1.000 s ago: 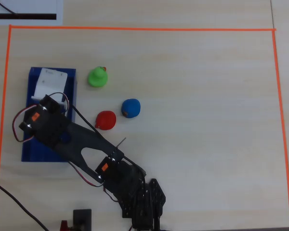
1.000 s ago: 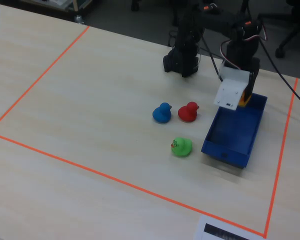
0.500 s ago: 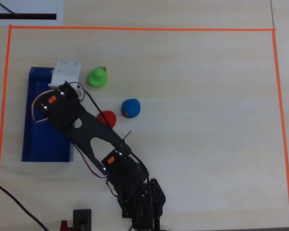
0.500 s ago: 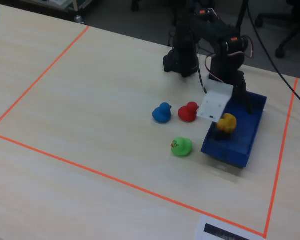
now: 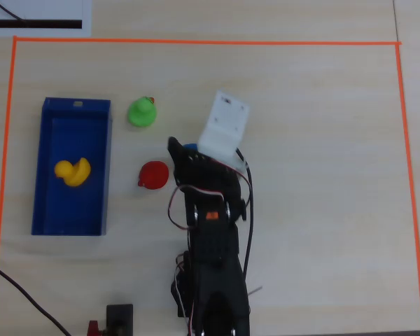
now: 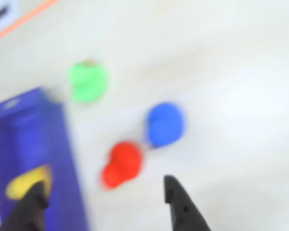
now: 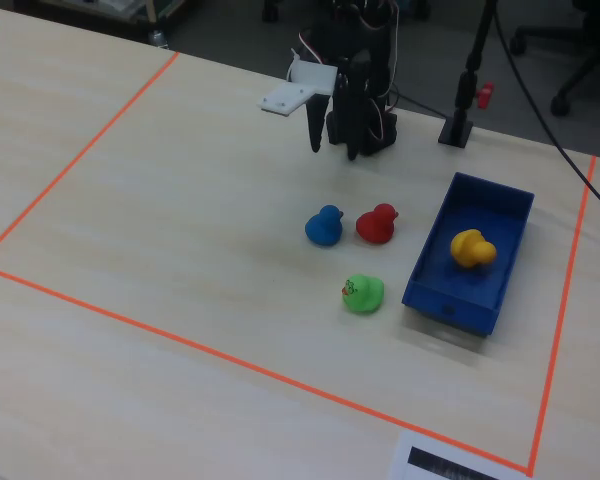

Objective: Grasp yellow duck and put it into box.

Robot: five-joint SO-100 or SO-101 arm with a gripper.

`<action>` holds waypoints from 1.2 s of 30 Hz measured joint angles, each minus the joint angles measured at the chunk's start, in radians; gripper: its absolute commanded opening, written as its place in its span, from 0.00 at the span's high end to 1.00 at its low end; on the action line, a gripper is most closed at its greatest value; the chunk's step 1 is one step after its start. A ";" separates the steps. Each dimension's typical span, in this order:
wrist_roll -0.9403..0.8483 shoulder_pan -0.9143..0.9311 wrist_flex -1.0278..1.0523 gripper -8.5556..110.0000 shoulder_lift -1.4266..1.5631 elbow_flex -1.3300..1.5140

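Yellow duck lies inside the blue box, roughly mid-box in the overhead view, on the box floor and clear of the walls. It's a small rubber-toy shape, rounded body with a smaller head lump, solid yellow with a slightly orange tint on one side; in the fixed view it lies on its side. The wrist view shows it only as a yellow blur low in the box, behind one dark fingertip. The box is an open rectangular tray, deep blue, sitting on the pale wood desk inside an orange tape border. Outside the box: green duck near its top corner, red duck beside its long wall, blue duck next to the red one, mostly hidden under the arm from overhead. Gripper hangs above the desk near the red and blue ducks, fingers spread wide, nothing between them. The arm is black with a white wrist block.
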 measured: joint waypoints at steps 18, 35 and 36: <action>-0.146 0.100 0.100 0.77 0.637 0.802; -0.146 0.100 0.100 0.77 0.637 0.802; -0.146 0.100 0.100 0.77 0.637 0.802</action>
